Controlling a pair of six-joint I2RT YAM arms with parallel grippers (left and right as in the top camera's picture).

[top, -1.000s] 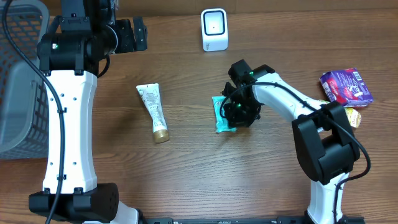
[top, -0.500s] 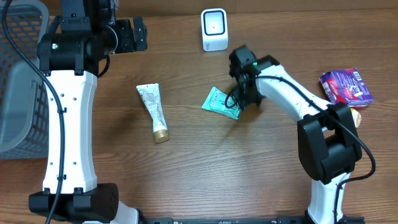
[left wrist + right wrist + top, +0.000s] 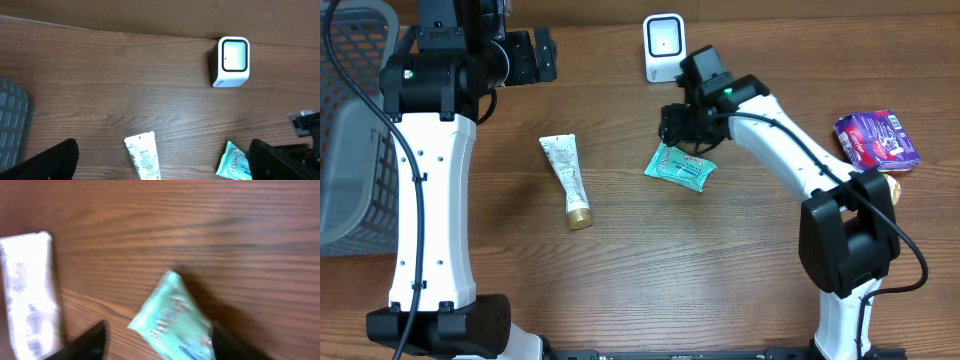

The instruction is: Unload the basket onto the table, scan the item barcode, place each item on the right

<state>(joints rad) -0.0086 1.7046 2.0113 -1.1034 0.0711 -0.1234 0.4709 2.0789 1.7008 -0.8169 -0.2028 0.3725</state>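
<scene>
The item is a teal wipes packet [image 3: 680, 167] that lies flat on the wooden table in front of the white barcode scanner [image 3: 665, 47]. My right gripper [image 3: 684, 124] hovers over the packet's far edge, open. In the right wrist view the packet [image 3: 175, 317] shows between the two spread fingers of the right gripper [image 3: 157, 347], and neither finger touches it. My left gripper [image 3: 534, 55] is wide open and holds nothing at the back left. From the left wrist, the left gripper [image 3: 162, 167] frames the scanner [image 3: 230, 61] and the packet [image 3: 234, 162].
A white tube with a gold cap [image 3: 567, 180] lies left of the packet. A purple packet [image 3: 876, 138] and a small yellow item [image 3: 888, 187] sit at the right edge. A grey basket [image 3: 345, 150] stands at the far left.
The right gripper opened and let go of the teal packet, which now lies a little further back and turned. The gripper then moved back and left toward the scanner. The left arm stayed still.
</scene>
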